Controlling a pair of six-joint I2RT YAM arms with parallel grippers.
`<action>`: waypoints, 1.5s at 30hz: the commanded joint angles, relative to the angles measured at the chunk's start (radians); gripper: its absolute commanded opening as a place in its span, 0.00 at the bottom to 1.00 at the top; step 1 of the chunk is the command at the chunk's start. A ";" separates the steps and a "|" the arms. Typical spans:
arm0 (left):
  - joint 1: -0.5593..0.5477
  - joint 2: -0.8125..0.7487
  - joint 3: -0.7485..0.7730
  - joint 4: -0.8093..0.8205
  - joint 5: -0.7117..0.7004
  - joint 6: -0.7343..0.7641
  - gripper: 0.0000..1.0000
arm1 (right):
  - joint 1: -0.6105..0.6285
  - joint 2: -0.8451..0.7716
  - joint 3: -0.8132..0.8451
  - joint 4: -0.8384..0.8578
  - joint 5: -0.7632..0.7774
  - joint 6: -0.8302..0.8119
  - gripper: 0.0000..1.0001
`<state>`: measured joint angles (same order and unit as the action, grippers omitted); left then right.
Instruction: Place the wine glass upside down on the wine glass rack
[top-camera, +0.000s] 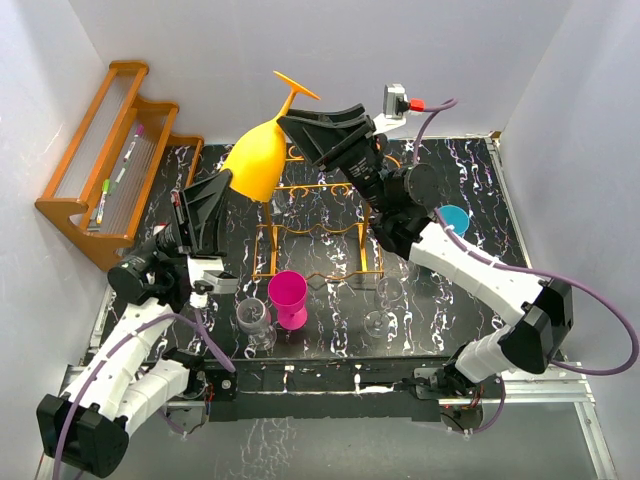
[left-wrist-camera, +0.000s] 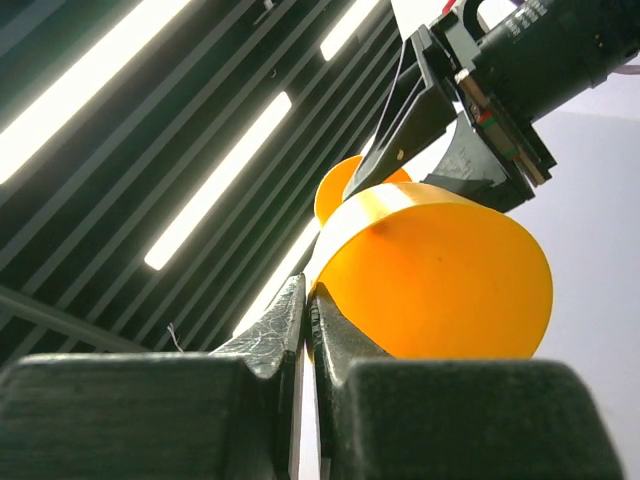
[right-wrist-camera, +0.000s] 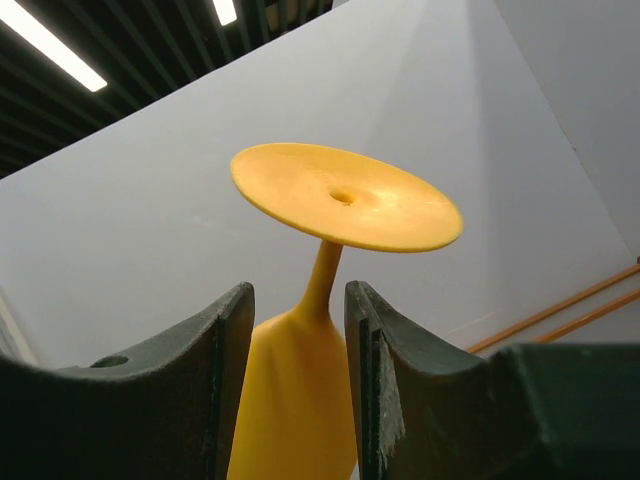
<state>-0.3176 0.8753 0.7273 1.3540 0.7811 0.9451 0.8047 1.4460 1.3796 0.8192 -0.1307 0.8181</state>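
The wine glass rack (top-camera: 315, 245) stood waiting on the table. The orange wine glass (top-camera: 258, 160) hung above its far-left edge, tilted but already foot-up. The left gripper (left-wrist-camera: 308, 310) pinched the bowl's rim and the right gripper (right-wrist-camera: 298, 320) was still open at its neck, so judging by this, only closing that gripper, lowering and seating were left.

Pink cup (top-camera: 288, 297) and clear glasses (top-camera: 255, 318) crowd the wine glass rack's (top-camera: 315, 227) near side; its top is open.

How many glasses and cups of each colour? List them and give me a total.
Yellow-orange wine glass: 1
Pink glass: 1
Blue cup: 1, partly hidden by the right arm
Clear glasses: 2, faint against the dark mat
Total: 5
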 joint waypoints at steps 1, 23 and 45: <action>-0.039 -0.019 0.019 -0.020 0.000 0.102 0.00 | 0.005 0.015 0.035 0.044 0.019 -0.001 0.44; -0.071 0.008 0.021 -0.095 -0.014 0.195 0.08 | 0.010 0.016 0.037 0.037 0.006 0.001 0.08; -0.071 -0.116 0.160 -0.634 -0.267 0.213 0.97 | -0.260 -0.212 0.224 -0.421 0.260 -0.755 0.08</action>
<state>-0.3832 0.7937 0.7620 0.9249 0.6567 1.1778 0.6891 1.2507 1.5757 0.4923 0.1329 0.2657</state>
